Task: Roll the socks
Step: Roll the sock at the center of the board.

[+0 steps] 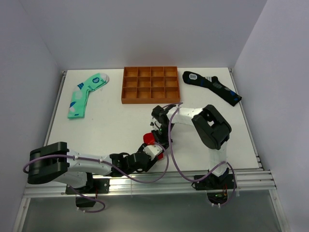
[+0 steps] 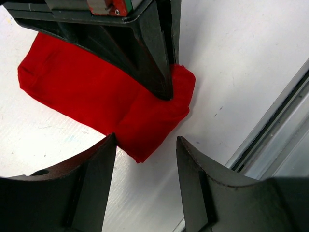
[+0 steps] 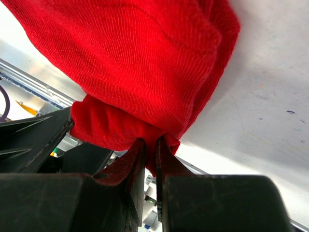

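Observation:
A red sock (image 2: 91, 94), folded over on itself, lies on the white table near the front edge, and shows as a small red bundle (image 1: 149, 138) in the top view. My right gripper (image 3: 149, 141) is shut on a fold at the sock's edge, and its dark fingers (image 2: 154, 58) reach down onto the cloth in the left wrist view. Just in front, my left gripper (image 2: 146, 137) stands open, its tips either side of the sock's near corner without closing on it. Far off lie a mint-green sock (image 1: 86, 94) at the back left and a black sock (image 1: 212, 86) at the back right.
An orange tray (image 1: 150, 103) with small compartments sits at the back middle. A metal rail (image 2: 270, 140) runs along the table's front edge, close in front of the red sock. White walls close in the left, right and back.

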Controlling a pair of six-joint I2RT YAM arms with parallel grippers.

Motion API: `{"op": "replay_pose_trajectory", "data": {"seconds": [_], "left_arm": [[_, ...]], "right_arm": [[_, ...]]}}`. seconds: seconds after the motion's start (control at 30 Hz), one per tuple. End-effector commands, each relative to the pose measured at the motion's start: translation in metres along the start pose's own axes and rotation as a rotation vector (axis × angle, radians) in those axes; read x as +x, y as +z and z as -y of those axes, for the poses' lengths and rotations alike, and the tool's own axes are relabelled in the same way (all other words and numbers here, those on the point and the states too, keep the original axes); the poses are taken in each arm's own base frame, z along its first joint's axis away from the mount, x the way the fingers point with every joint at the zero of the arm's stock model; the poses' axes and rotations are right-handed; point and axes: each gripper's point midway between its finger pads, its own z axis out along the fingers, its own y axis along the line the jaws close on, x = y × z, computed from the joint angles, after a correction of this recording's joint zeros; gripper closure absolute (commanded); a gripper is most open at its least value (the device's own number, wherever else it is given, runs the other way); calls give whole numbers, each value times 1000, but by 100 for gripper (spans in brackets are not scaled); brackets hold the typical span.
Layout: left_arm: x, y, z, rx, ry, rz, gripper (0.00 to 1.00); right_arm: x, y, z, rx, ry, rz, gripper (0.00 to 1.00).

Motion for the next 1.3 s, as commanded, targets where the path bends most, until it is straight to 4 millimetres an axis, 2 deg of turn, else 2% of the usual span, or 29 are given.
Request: {"op": "replay_pose_trajectory", "data": {"seconds": [0.0, 0.17, 0.37, 0.57, 0.6, 0.67, 0.7, 0.87, 1.03, 1.27], "left_arm": [[-22, 4, 16, 53, -6, 55, 43], [-16, 7, 18, 60, -5, 40, 45], [-7, 12, 26, 93, -18, 19, 56], [-3, 14, 35, 137, -38, 3, 75], [-2, 14, 36, 143, -40, -2, 82], [-1, 15, 41, 165, -38, -21, 91], [1, 15, 42, 170, -38, -33, 100], [11, 17, 58, 261, -62, -113, 100], [14, 14, 62, 341, -184, -134, 100], [16, 11, 60, 408, -294, -182, 100]], "right_arm": [[-9, 17, 54, 225, -12, 19, 96], [-10, 18, 53, 220, -12, 21, 96], [-10, 20, 54, 218, -10, 24, 95], [-11, 25, 55, 208, -9, 28, 93], [-11, 26, 55, 208, -6, 29, 93], [-11, 28, 56, 204, -7, 33, 91], [-12, 28, 56, 205, -6, 37, 90], [-19, 26, 55, 207, -14, 88, 80], [-24, 22, 51, 190, -14, 148, 65], [-38, 5, 34, 144, -40, 267, 57]]}}
